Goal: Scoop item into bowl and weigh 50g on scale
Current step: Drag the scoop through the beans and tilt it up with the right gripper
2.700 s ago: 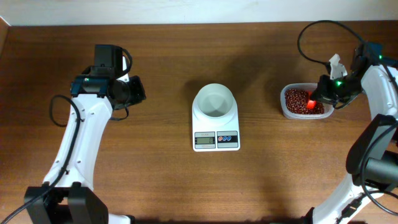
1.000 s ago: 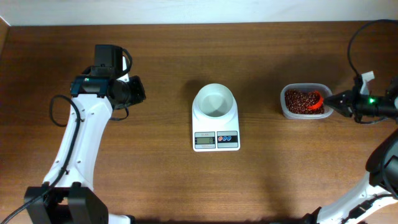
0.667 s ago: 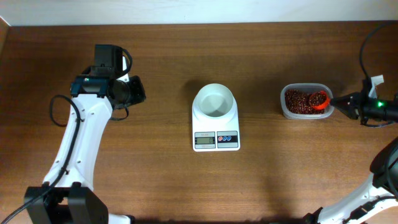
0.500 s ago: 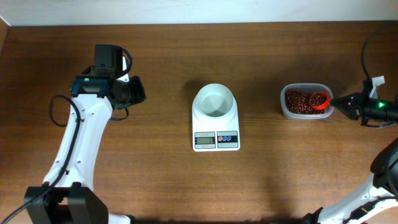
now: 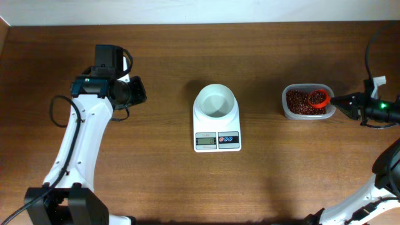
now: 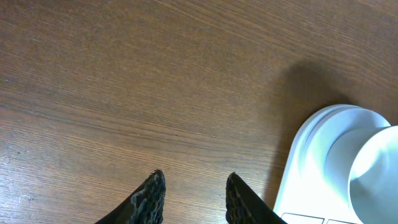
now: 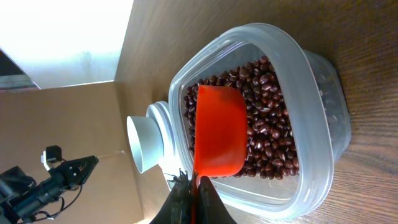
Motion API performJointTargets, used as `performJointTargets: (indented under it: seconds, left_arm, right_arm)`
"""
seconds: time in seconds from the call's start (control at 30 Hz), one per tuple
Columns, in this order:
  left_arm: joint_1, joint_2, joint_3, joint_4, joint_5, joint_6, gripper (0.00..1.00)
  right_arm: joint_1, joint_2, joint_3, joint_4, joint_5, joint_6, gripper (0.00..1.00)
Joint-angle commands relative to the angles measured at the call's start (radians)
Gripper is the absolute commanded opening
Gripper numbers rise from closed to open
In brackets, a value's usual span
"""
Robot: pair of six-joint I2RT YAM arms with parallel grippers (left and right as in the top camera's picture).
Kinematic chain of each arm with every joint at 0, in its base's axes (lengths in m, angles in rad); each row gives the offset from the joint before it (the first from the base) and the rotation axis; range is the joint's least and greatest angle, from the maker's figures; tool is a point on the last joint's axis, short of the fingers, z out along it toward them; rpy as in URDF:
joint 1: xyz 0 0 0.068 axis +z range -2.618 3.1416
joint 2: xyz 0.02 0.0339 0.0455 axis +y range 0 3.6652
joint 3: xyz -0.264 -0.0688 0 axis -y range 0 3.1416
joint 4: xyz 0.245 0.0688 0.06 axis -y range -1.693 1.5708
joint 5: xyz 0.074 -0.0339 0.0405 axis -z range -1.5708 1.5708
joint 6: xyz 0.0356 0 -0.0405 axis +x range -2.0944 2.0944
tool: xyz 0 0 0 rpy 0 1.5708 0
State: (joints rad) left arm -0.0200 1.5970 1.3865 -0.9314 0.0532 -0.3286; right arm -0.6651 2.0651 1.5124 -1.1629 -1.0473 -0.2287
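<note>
Small dark red-brown beans (image 5: 300, 103) (image 7: 268, 121) fill a clear plastic tub (image 5: 286, 106) (image 7: 311, 93) at the right of the table. My right gripper (image 5: 338, 100) (image 7: 193, 186) is just right of the tub, shut on the handle of an orange-red scoop (image 5: 319, 98) (image 7: 217, 134). The scoop's cup sits over the beans at the tub's right end, and the overhead view shows beans in it. The white bowl (image 5: 215, 102) (image 6: 376, 177) (image 7: 143, 144) stands on the white scale (image 5: 217, 139) (image 6: 305, 168) at the centre. Far left, my left gripper (image 5: 136, 91) (image 6: 193, 186) is open and holds nothing.
The scale's display and buttons (image 5: 217, 140) face the table's front edge. A pale wall (image 5: 200, 11) runs along the back edge. Bare wood lies between the left gripper and the scale, and between the scale and the tub.
My right gripper swung from above the tub out to its right side, and the scoop now reaches in from the right with beans in its cup. The left arm has stayed put.
</note>
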Motion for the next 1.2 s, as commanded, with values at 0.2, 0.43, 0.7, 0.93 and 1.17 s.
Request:
performJointTargets:
  seconds: [0.2,0.43,0.7,0.93,1.17]
  left_arm:
    - [-0.003,0.010,0.005,0.002,0.010,0.015,0.76]
    - [-0.003,0.009,0.005,0.002,0.010,0.015,0.99]
    - [-0.003,0.010,0.005,0.002,0.010,0.015,0.99]
    - [-0.003,0.010,0.005,0.002,0.010,0.015,0.99]
    - [-0.003,0.010,0.005,0.002,0.010,0.015,0.99]
  right_arm:
    - [-0.004,0.006,-0.005,0.000,-0.041,-0.026,0.04]
    - [-0.004,0.006,-0.005,0.000,-0.041,-0.026,0.04]
    - [-0.004,0.006,-0.005,0.000,-0.042,-0.030,0.04]
    - [-0.004,0.006,-0.004,-0.002,-0.049,-0.030,0.04]
    - [-0.048,0.006,-0.001,-0.016,-0.112,-0.030,0.04]
